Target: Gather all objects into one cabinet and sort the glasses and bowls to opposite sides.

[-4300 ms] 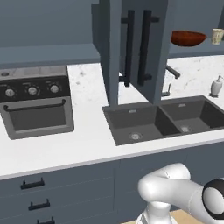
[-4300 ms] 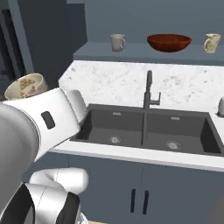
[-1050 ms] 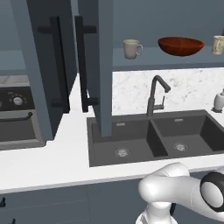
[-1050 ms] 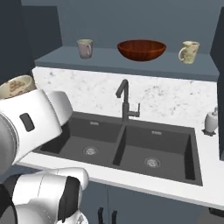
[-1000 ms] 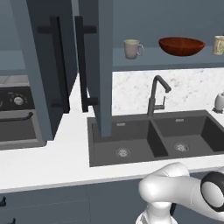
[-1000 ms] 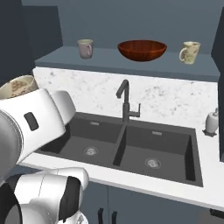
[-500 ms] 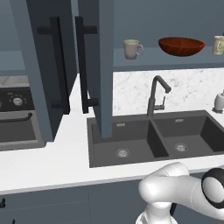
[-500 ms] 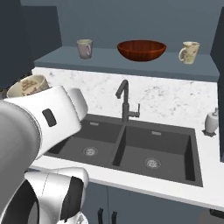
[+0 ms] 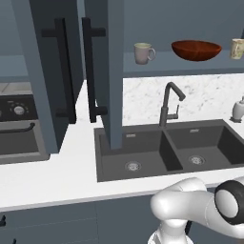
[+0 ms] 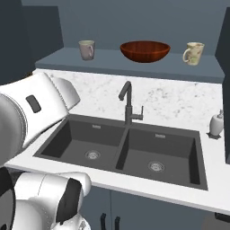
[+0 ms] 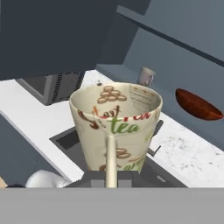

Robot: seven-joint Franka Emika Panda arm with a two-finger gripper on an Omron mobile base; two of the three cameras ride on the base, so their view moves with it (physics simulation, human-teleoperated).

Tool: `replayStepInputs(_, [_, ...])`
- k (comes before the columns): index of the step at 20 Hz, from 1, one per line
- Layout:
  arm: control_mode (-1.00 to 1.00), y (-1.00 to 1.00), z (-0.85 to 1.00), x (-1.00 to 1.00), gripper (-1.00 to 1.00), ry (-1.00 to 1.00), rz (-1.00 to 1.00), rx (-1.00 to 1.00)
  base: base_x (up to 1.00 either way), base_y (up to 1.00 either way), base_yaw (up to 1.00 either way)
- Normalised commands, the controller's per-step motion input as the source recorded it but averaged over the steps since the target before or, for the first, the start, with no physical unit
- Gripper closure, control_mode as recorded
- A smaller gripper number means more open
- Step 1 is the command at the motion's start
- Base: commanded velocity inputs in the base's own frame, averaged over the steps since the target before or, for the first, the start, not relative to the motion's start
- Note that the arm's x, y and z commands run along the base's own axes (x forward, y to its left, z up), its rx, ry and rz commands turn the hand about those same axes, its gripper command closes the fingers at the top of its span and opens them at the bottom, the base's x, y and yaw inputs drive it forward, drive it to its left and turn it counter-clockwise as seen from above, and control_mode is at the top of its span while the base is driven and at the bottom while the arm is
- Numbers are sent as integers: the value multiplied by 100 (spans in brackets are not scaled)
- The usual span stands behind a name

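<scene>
a: slid sideways across both base views over the last few seconds, whole scene at once, so put down to the camera's ride and not to the things. since half a second ago, just a new pose for the white forearm (image 10: 40, 105) at the left edge of the right base view.

b: and the claw?

a: gripper (image 11: 111, 178) at bottom centre of the hand view, pressed almost together, pinching the loop handle of the printed cup (image 11: 114, 124). upright, mouth tipped toward the camera, centre of frame, carried in the air on the near side of the sink (image 10: 121, 148).

b: left to right, then?

a: in the left base view: open cabinet doors (image 9: 62, 76) with black bar handles at upper left, then grey mug (image 9: 143, 52) at upper centre, then red-brown bowl (image 9: 196, 49) right of it and well apart, then cream mug (image 9: 237, 47) cut by the right edge. all three standing on the cabinet shelf (image 9: 157, 67).

b: handling?

a: probably glazed ceramic: stiff, fairly light, slick, quick to chip if knocked on the shelf edge. held by the handle alone, so likely free to swing about that thin loop; best kept upright and moved gently. no better hold to be had than the handle or the rim.

b: and the bowl?

a: wider than the mugs and heavier by the look of it; only the rim thin enough to pinch.
</scene>
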Motion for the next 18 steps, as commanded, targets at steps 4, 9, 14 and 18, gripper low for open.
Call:
replayStepInputs(4, [-100,2,0,0,100,1,0,-6,0,0,0])
replayStepInputs(9, [-100,16,46,58,100,6,-1,11,0,0,0])
replayStepInputs(14, [-100,24,39,86,100,0,-28,17,0,0,0])
replayStepInputs(18, [-100,86,-4,7,100,-23,-25,30,0,0,0])
